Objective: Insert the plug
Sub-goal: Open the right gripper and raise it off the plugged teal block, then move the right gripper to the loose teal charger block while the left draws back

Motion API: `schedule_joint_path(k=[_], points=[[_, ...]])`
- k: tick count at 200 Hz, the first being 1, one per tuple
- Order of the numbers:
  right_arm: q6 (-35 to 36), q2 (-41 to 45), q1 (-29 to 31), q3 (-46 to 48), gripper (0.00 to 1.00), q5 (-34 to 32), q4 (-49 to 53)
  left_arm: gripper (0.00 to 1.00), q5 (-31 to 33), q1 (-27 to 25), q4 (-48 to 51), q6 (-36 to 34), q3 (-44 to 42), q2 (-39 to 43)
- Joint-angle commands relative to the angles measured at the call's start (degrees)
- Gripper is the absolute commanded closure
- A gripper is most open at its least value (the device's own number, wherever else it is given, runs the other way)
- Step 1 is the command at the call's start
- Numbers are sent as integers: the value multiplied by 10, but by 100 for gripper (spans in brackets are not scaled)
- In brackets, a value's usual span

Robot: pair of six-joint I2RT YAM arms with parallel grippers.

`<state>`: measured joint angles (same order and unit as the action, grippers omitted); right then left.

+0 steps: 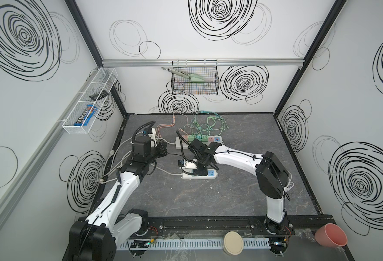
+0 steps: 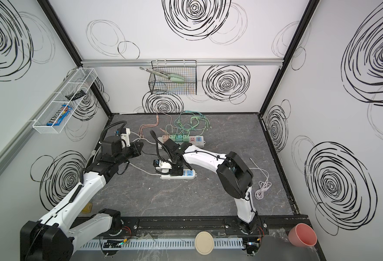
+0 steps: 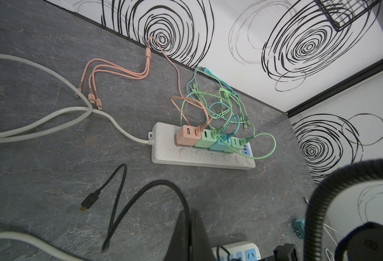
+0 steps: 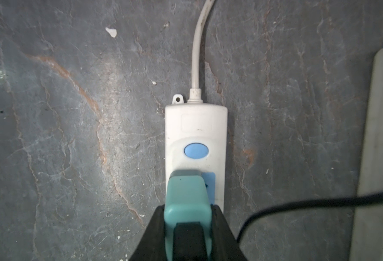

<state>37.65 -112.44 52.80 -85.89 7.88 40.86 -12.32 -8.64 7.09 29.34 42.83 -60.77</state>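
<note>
Your right jaws are grasping the teal plug (image 4: 187, 192) by its two sides. The plug sits on top of the white power strip (image 4: 196, 126), over the first blue socket (image 4: 210, 180), next to the strip's blue button (image 4: 196, 151). You cannot tell if its pins are in the holes. The strip lies flat on the grey desk (image 1: 208, 203). Its white cord (image 4: 196, 56) comes out of the end by the button.

Your left jaws are clenched tight on a thin black cable. They hang to the left of the strip and a little behind it, well apart from it.

Behind the strip lies a second strip (image 3: 168, 153) full of pink, green and blue chargers. The black cable (image 3: 118, 192) runs through the air from your left jaws toward the plug.
</note>
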Motion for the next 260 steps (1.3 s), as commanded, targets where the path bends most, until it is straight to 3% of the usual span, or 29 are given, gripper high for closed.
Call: schedule_joint_path(k=[1, 52, 66, 74, 113, 116, 118, 120, 184, 204, 235, 260], points=[[-5, -66, 7, 41, 100, -47, 31, 100, 4, -3, -10, -10, 1, -5], [-7, -59, 9, 92, 100, -77, -4, 100, 10, -4, -9, -10, 1, -7], [-9, -39, 10, 76, 70, -51, 6, 100, 14, -4, -10, -10, 1, -8], [-10, -20, 10, 68, 58, -34, 0, 100, 17, -4, -10, -10, 2, -10], [-8, 89, 9, 57, 27, 49, -86, 100, 22, -4, -13, -6, 10, -21], [-7, 96, 8, 58, 19, 52, -90, 100, 22, -4, -12, -6, 12, -22], [-7, 100, 8, 60, 6, 54, -94, 100, 23, -4, -12, -5, 13, -23], [-7, 104, 8, 61, 0, 57, -97, 100, 23, -4, -12, -6, 14, -23], [-17, 245, -23, 170, 3, 68, -203, 100, 63, 7, -16, 2, 35, 3], [-91, 319, -55, 243, 3, 61, -321, 100, 95, 22, -30, 14, 28, 24], [-269, 448, -129, 372, 3, 35, -506, 100, 136, 63, -37, 34, 8, 46], [-378, 527, -171, 446, 3, -94, -573, 99, 146, 90, -35, 35, -5, 59]])
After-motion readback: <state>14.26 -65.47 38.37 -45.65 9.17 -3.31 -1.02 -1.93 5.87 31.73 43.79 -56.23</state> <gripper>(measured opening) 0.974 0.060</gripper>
